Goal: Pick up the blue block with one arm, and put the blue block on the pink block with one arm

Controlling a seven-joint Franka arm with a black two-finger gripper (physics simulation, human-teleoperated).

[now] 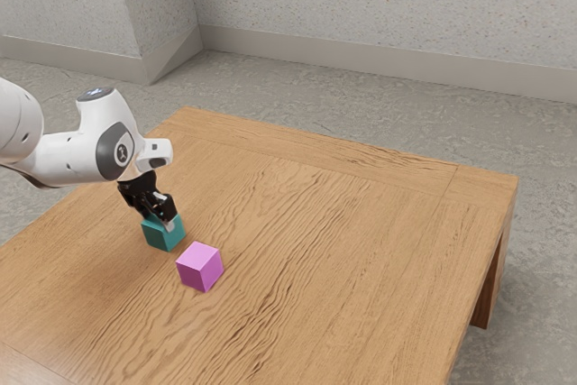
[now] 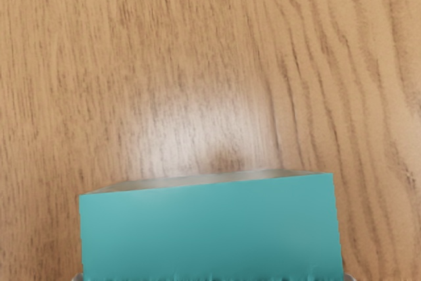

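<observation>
The blue block [image 1: 165,234], teal in colour, is near the exterior view's left side of the wooden table [image 1: 361,223]. My gripper [image 1: 157,213] comes down on its top, and the black fingers close on it from two sides. In the wrist view the blue block [image 2: 210,228] looms large right under my hand, with bare wood beyond it. I cannot tell whether it rests on the table or hangs just above it. The pink block [image 1: 199,266] sits on the table a short way toward the exterior view's lower right of the blue one, apart from it.
The tabletop stretches wide toward the exterior view's right and far side. Its front edge is out of view. Grey floor and walls surround the table.
</observation>
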